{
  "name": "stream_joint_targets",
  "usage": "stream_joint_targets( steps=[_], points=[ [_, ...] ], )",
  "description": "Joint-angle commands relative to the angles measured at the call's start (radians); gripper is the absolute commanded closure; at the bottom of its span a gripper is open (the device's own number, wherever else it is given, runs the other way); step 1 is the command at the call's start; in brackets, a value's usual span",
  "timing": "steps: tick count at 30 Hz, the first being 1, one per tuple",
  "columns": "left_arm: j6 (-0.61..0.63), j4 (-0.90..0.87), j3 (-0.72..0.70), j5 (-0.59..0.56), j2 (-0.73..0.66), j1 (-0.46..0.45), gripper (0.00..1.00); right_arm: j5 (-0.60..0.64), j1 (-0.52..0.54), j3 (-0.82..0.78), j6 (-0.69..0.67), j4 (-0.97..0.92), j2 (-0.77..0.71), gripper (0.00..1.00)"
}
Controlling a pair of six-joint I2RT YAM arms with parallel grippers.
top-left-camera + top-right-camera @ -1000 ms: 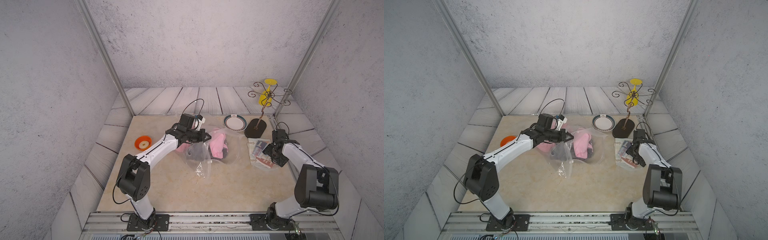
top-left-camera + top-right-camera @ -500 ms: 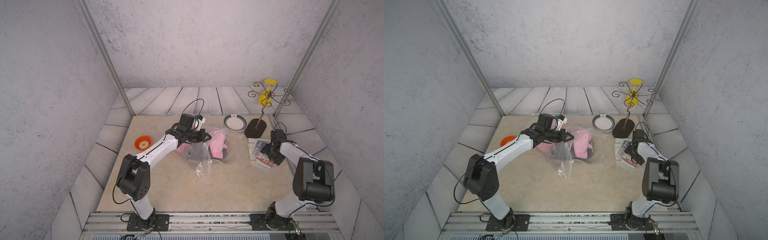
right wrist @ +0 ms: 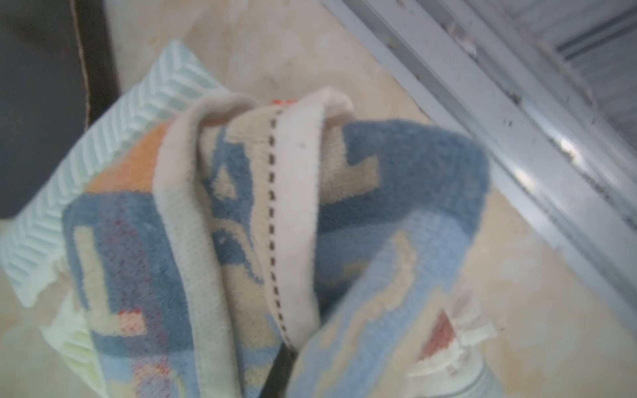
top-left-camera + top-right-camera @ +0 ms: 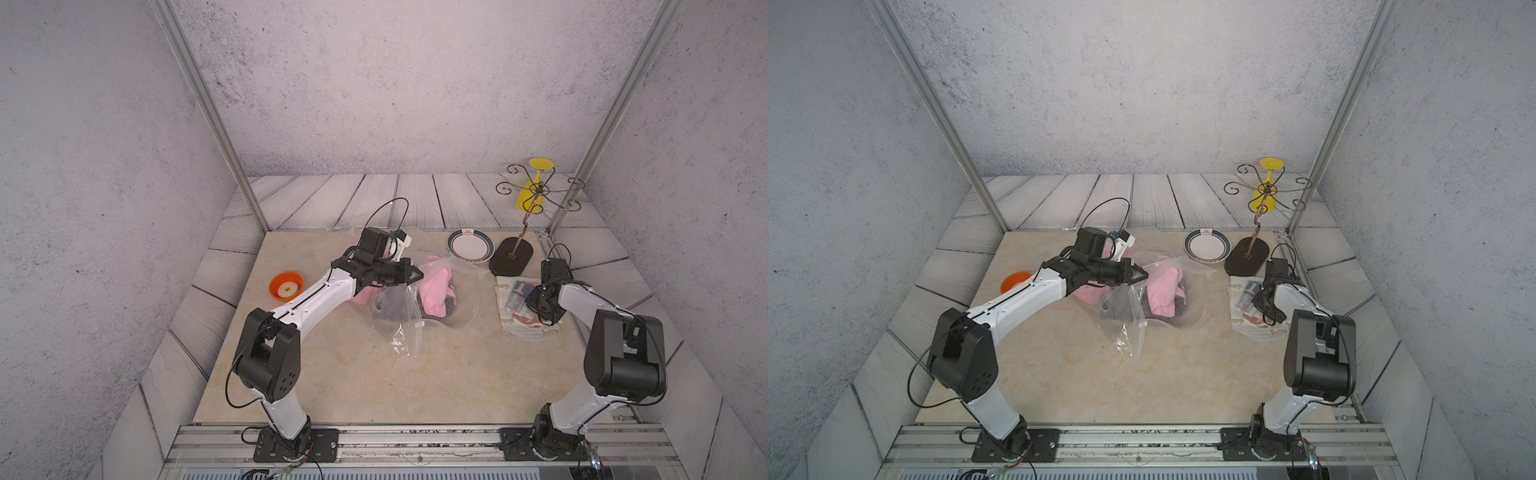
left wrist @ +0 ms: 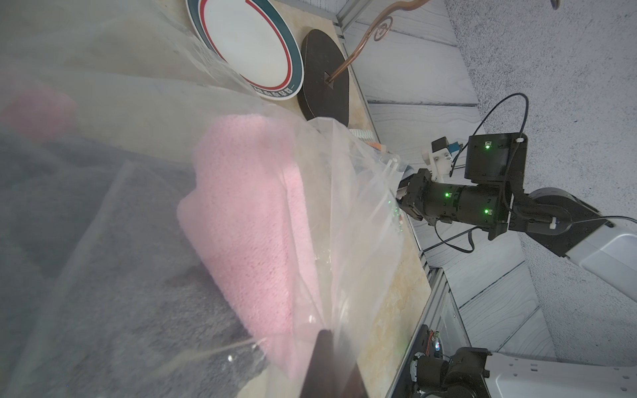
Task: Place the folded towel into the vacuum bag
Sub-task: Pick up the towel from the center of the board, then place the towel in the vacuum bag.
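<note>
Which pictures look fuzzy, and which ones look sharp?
Right wrist view: the patterned towel sits very close to the camera and looks soft and blurred. Left wrist view: the bag hazes the near part, but the plate is sharp. Both top views: clear, evenly lit.

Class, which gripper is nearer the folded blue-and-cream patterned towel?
Right. The right gripper sits on the folded blue-and-cream patterned towel, pinching it; the left gripper is well away, holding up an edge of the crinkly clear plastic vacuum bag.

The folded towel (image 3: pixel 413 162) shows blue, cream and orange blocks.
</note>
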Motion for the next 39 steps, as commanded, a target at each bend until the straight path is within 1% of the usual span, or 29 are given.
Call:
stream_joint_targets(
  steps=[1, 3, 6, 11, 19, 22, 26, 28, 31, 35, 39],
  points=[
    [0.012, 0.017, 0.002, 0.015, 0.014, -0.003, 1.00, -0.019, -0.002, -0.024, 0.004, 0.012, -0.054, 0.92],
    [0.010, 0.019, 0.004, 0.017, 0.016, -0.004, 1.00, -0.027, -0.002, -0.030, 0.006, 0.011, -0.076, 0.97],
    [0.005, 0.019, 0.003, 0.018, 0.015, -0.003, 1.00, -0.052, -0.002, -0.040, 0.018, 0.010, -0.119, 1.00],
    [-0.002, 0.019, -0.006, 0.010, 0.011, -0.003, 1.00, -0.157, 0.002, -0.041, 0.045, 0.009, -0.215, 1.00],
    [-0.011, 0.006, -0.016, -0.002, 0.013, -0.003, 1.00, -0.388, 0.025, -0.027, 0.033, 0.065, -0.425, 1.00],
    [-0.002, -0.012, -0.010, -0.006, 0.019, -0.003, 1.00, -0.504, 0.046, 0.003, 0.003, 0.087, -0.492, 1.00],
    [0.001, -0.040, 0.012, -0.012, 0.033, -0.003, 1.00, -0.626, 0.084, 0.069, -0.034, 0.079, -0.550, 1.00],
    [0.001, -0.048, 0.025, -0.009, 0.044, -0.003, 1.00, -0.699, 0.117, 0.101, -0.050, 0.085, -0.572, 1.00],
    [0.001, -0.060, 0.046, -0.008, 0.058, -0.004, 1.00, -0.819, 0.180, 0.120, -0.038, 0.137, -0.596, 1.00],
    [-0.006, -0.072, 0.080, -0.007, 0.083, -0.004, 1.00, -0.900, 0.314, 0.121, -0.029, 0.182, -0.591, 1.00],
    [-0.013, -0.078, 0.118, 0.003, 0.091, -0.003, 1.00, -0.955, 0.435, 0.048, -0.025, 0.262, -0.522, 1.00]
  ],
)
